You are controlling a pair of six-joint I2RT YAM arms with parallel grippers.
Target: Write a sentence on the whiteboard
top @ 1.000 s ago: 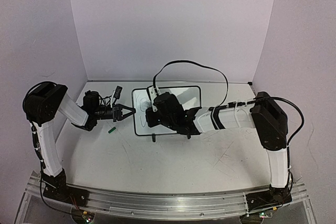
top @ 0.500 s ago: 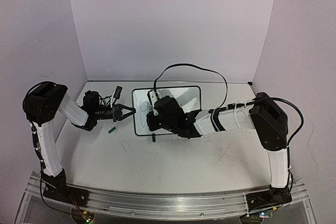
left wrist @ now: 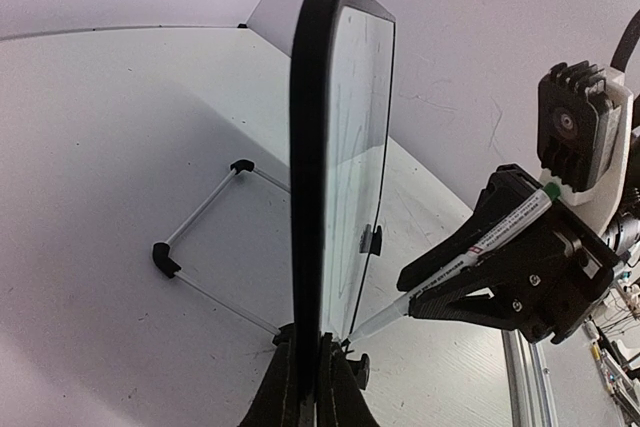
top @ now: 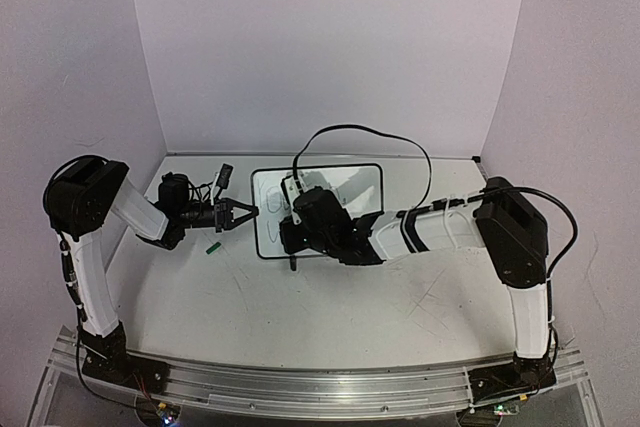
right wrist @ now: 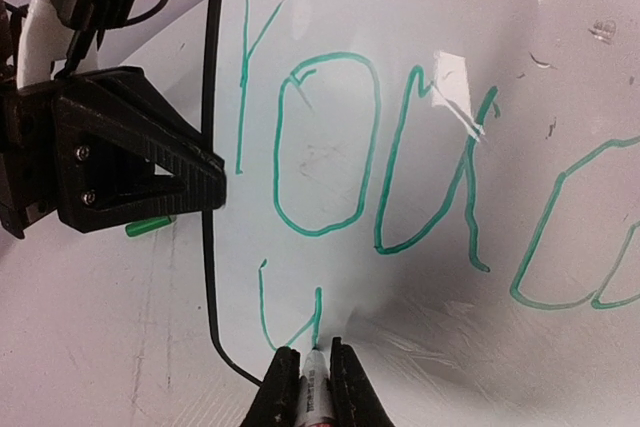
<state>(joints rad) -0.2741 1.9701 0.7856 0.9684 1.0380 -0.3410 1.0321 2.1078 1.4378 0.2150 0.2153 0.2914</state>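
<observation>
**Board position.** The whiteboard (top: 360, 187) stands at the far centre of the table (top: 300, 327), with its long axis running left to right.

**Left gripper.** The left gripper (left wrist: 312, 352) is clamped on the board's left short edge, with a finger on each face of the frame. It acts as the brace.

**Right gripper.** The right gripper (right wrist: 312, 362) is closed on a marker (right wrist: 314, 392). The marker tip touches the board face close to the near left corner.

**Writing present.** The sentence (right wrist: 397, 152) is in green. Its first line runs rightward along the far part of the board and reads "You ca…" before it leaves the wrist view. On the near side of that line, a second line has only its first strokes. The tip sits at the foot of the last one.

**Governing relation.** The bare surface for the second line lies to the right of the tip, along the board's long axis and parallel to the first line. The coming strokes therefore probably call for rightward travel, away from the braced edge. The right arm holds the marker and so has to make that travel. The left arm is nearer the line's starting corner but is occupied with clamping.

**Caution.** Tip pressure far from the clamp may rock the board.
</observation>
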